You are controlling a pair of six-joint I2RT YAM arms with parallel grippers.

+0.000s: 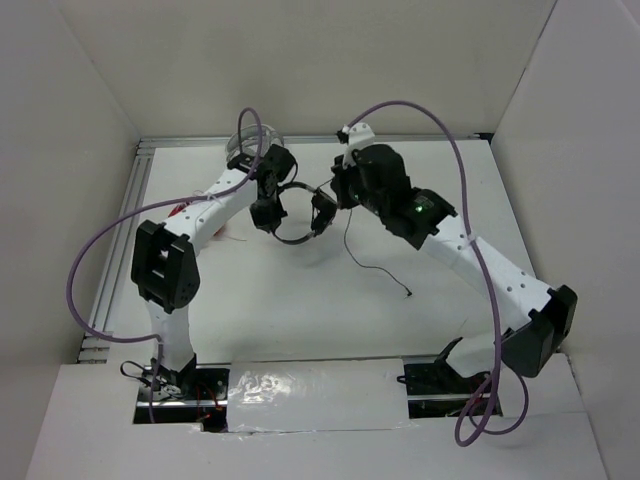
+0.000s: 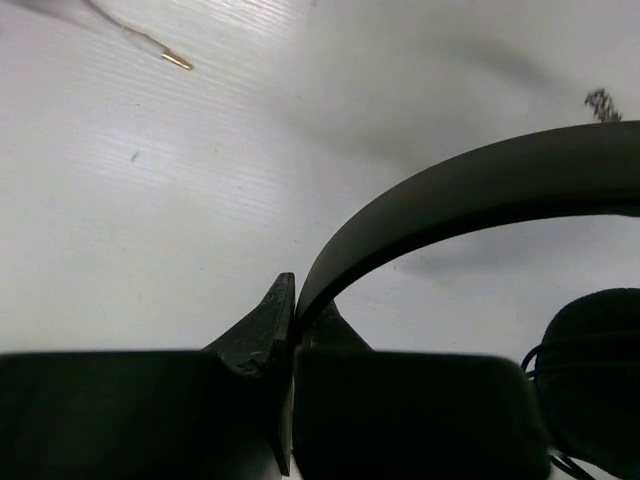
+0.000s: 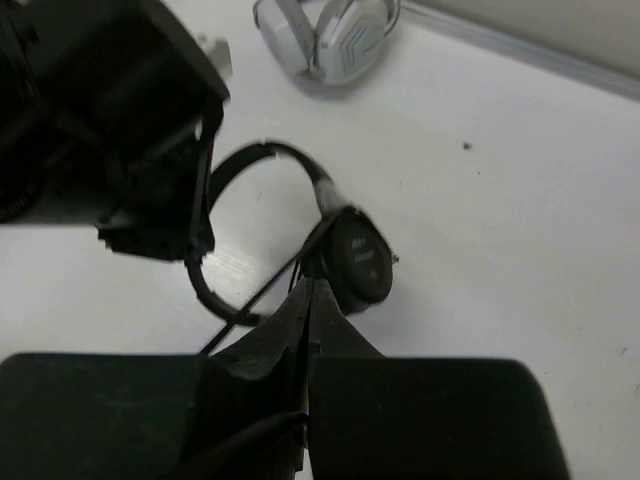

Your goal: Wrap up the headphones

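I'm pinching the headphones [image 1: 295, 240] by the headband [image 2: 450, 190] in the left gripper [image 2: 292, 310], right gripper [image 3: 307, 295] sitting pressed together just beside an earcup [image 3: 358, 262], cable [image 1: 380, 272] trailing near-right.

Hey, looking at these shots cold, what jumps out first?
The black headphones mid-table are gripped from both sides: the left gripper is shut on the headband, and the right gripper is pinched on the cable beside an earcup. The cable's loose end trails toward the near right, and grey-white headphones lie at the back.
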